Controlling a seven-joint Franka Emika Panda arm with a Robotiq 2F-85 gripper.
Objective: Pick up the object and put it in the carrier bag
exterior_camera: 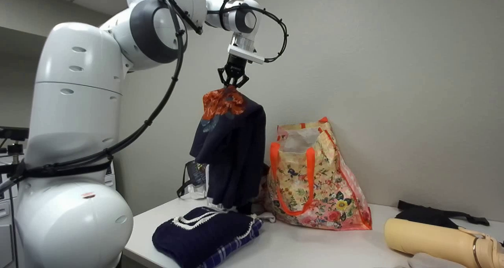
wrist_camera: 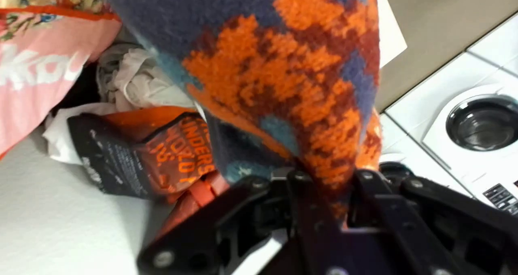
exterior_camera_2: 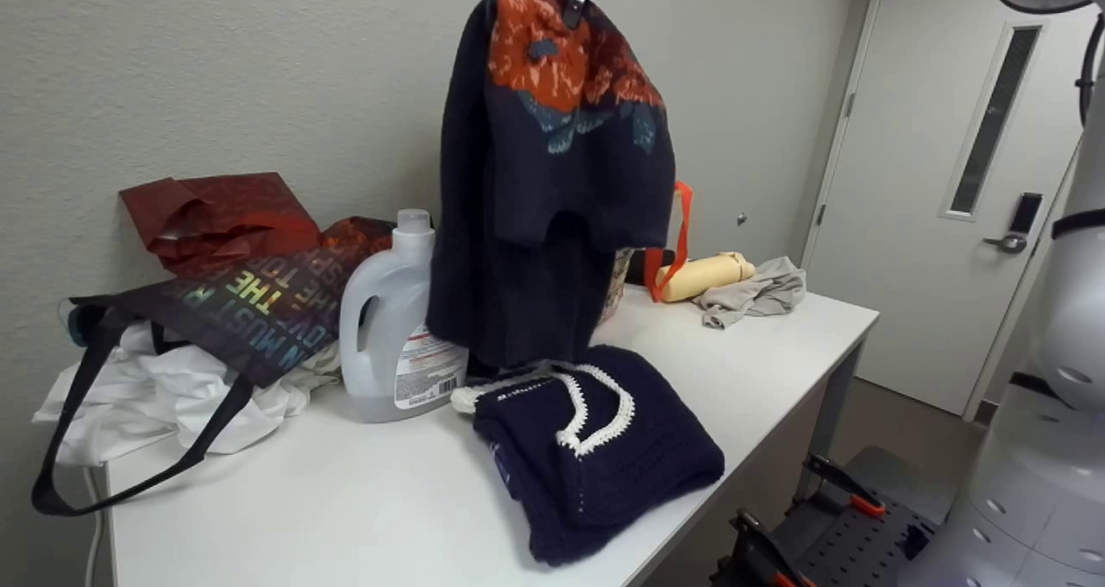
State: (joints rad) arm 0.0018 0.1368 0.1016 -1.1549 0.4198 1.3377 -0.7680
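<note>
Black tool point(wrist_camera: 331, 180) clamps a limp navy garment point(exterior_camera_2: 557, 173), flowered rusty orange up top.

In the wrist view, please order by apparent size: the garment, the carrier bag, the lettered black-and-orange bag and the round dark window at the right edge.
Largest: garment, close to the camera.
Next: carrier bag and lettered black-and-orange bag, both only partly visible, too close to rank.
Smallest: round dark window.

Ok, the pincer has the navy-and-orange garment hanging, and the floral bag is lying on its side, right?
Not quite: the floral bag stands upright, as an exterior view shows. The pincer does have the navy-and-orange garment hanging.
</note>
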